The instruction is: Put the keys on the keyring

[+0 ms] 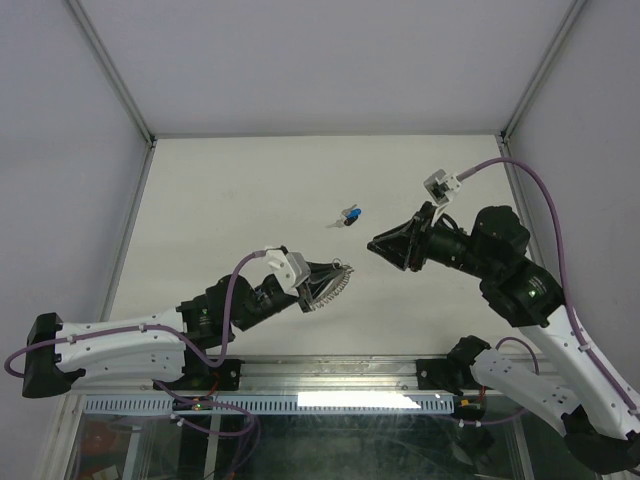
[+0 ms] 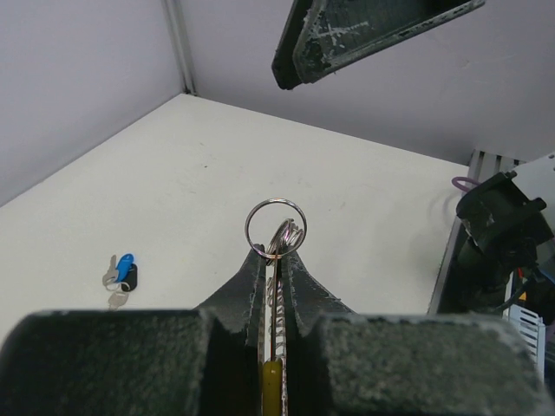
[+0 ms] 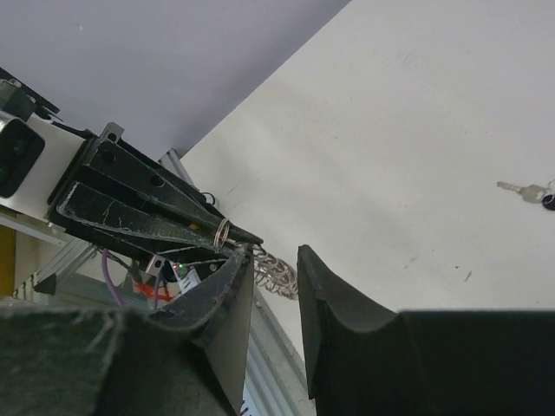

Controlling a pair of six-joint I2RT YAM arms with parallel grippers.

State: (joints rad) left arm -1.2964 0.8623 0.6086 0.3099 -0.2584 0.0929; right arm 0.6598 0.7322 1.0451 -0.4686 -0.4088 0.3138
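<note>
My left gripper is shut on the keyring. The keyring's silver coil and a thin round loop stick out past the fingertips, and its yellow segment sits deep between the jaws. The keys, one with a blue head, lie on the white table beyond both grippers. My right gripper is open, tips pointing at the keyring from the right, a short gap away. In the right wrist view the coil shows between its fingers, which hold nothing.
The white table is boxed in by pale walls with metal corner posts. A metal rail runs along the near edge by the arm bases. The right arm's purple cable loops above its wrist.
</note>
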